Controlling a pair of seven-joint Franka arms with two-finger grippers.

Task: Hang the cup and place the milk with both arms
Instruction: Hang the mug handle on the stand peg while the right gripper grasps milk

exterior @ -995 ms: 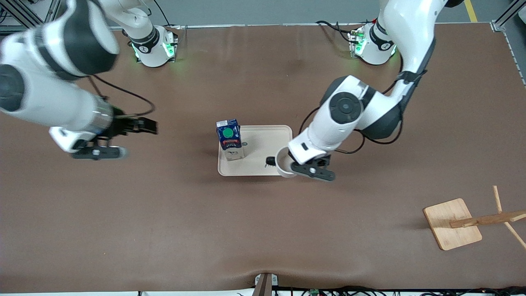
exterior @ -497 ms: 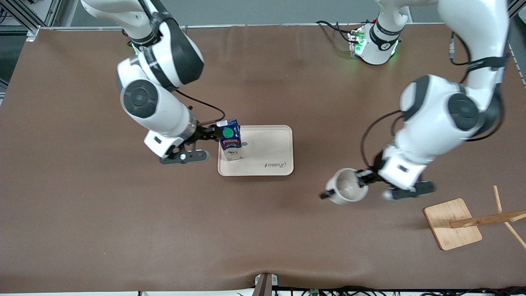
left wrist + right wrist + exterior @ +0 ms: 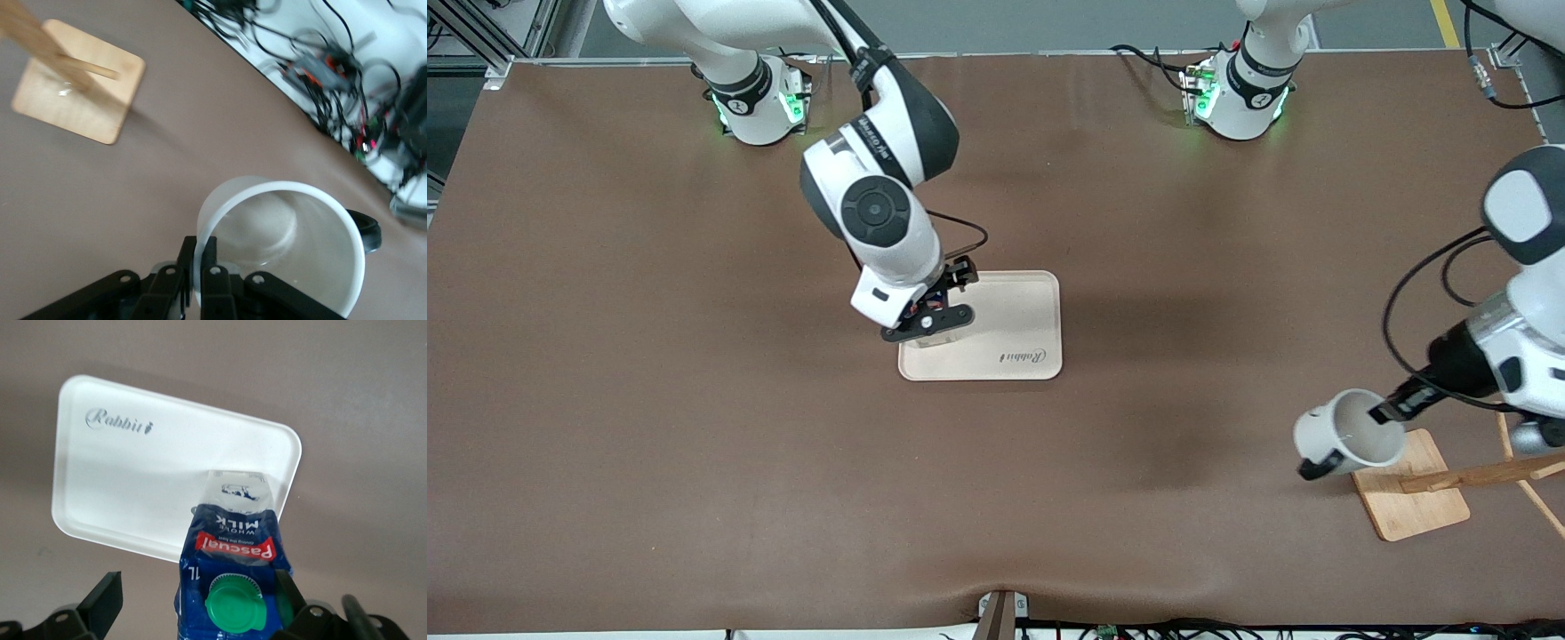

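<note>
The white cup (image 3: 1347, 433) hangs tilted in the air over the table, just beside the wooden rack's base (image 3: 1414, 498). My left gripper (image 3: 1392, 411) is shut on its rim, one finger inside and one outside, as the left wrist view shows (image 3: 200, 267). The cup's black handle (image 3: 367, 230) points away from the fingers. The milk (image 3: 233, 553) stands upright on a corner of the beige tray (image 3: 1014, 311). My right gripper (image 3: 197, 587) is open around the carton's blue top with the green cap. In the front view the right gripper (image 3: 943, 298) hides most of the carton.
The rack's sloping wooden post (image 3: 1485, 474) with thin pegs rises from its base at the left arm's end of the table, toward the front camera. Cables and the table's edge (image 3: 320, 73) show past the cup in the left wrist view.
The left arm carried the cup from the tray to beside the rack base. The right arm swung in from its end of the table, and its open fingers now straddle the milk.
</note>
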